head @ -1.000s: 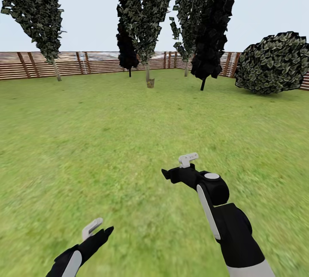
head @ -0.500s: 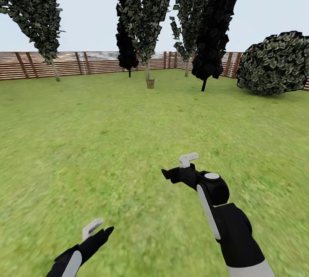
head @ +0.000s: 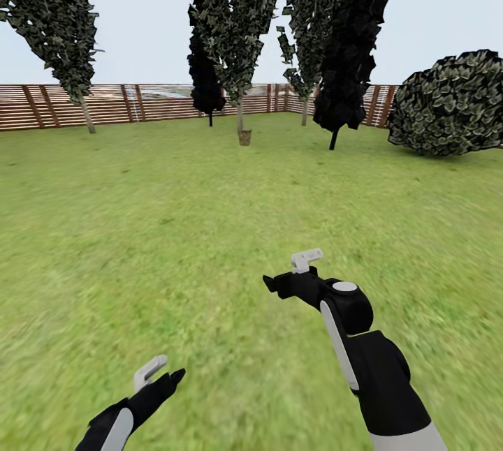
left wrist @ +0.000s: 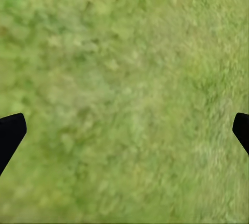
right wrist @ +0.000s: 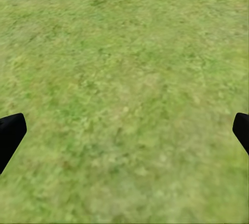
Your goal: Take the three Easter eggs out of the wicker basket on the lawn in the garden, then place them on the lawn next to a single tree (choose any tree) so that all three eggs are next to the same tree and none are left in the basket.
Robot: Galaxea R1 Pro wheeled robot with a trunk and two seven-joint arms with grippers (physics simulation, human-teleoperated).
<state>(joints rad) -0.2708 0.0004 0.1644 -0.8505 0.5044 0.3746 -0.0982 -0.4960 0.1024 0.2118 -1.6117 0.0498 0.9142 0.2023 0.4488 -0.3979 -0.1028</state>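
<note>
both claws, left claw (left wrist: 124, 130) and right claw (right wrist: 124, 130), gape wide, empty, above the lawn (head: 209, 227).

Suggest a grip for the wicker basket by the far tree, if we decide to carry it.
The wicker basket stands upright on the lawn at the foot of a pale trunk, far off and tiny. Handles and weave can't be made out. Best guess: pinch the open rim from above on the near side, since the trunk is right behind it. Both the left gripper and the right gripper are open and empty.

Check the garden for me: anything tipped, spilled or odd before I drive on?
Nothing stands out. The wicker basket stands upright on the lawn by a pale tree, too far to see eggs.
</note>
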